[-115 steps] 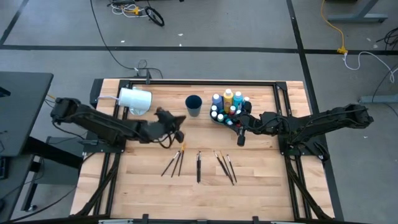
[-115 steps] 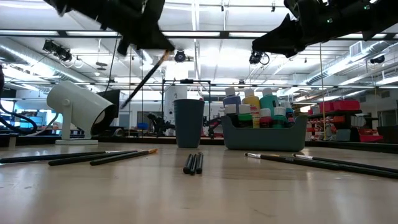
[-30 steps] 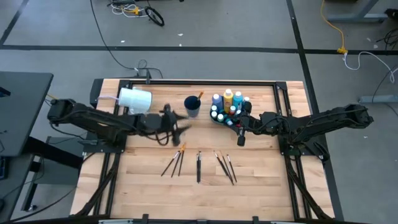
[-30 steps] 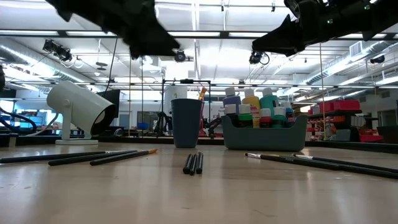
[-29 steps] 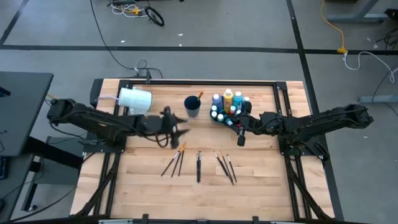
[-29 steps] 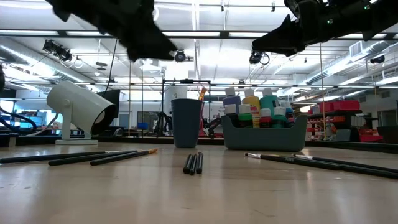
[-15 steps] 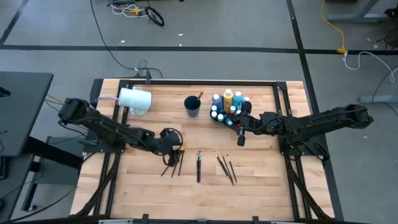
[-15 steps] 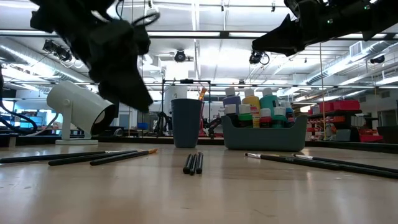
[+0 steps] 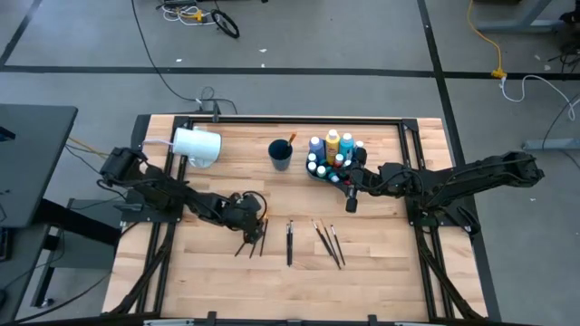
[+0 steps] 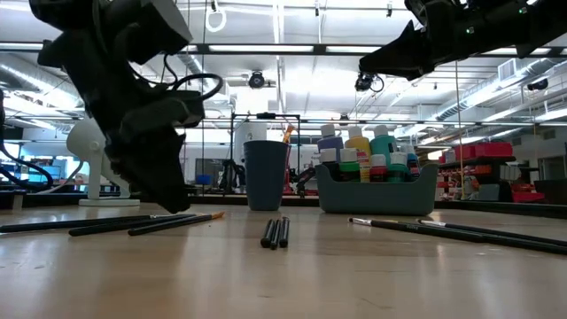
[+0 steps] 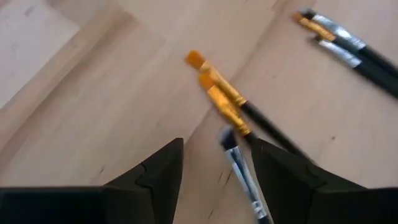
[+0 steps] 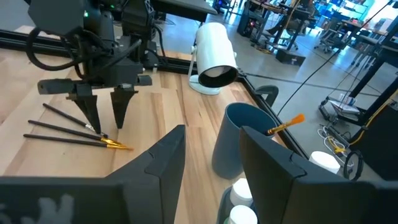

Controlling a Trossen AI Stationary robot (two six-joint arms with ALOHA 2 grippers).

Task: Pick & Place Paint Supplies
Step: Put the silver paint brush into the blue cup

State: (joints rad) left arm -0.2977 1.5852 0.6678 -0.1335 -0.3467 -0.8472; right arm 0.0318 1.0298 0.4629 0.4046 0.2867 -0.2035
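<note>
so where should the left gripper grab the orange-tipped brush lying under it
Probably on the thin dark handle just behind the ferrule of the orange-tipped brush, coming straight down with the left gripper, jaws open astride it. It lies flat, close beside two other brushes, so a narrow top pinch suits.

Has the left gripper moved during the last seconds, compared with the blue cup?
Yes. The left gripper has moved away from the blue cup, toward the table's near edge, over the left brushes.

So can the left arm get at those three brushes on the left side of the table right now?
Probably yes. The left gripper hangs just above the three brushes, fingers open and pointing down, and nothing lies between them.
</note>
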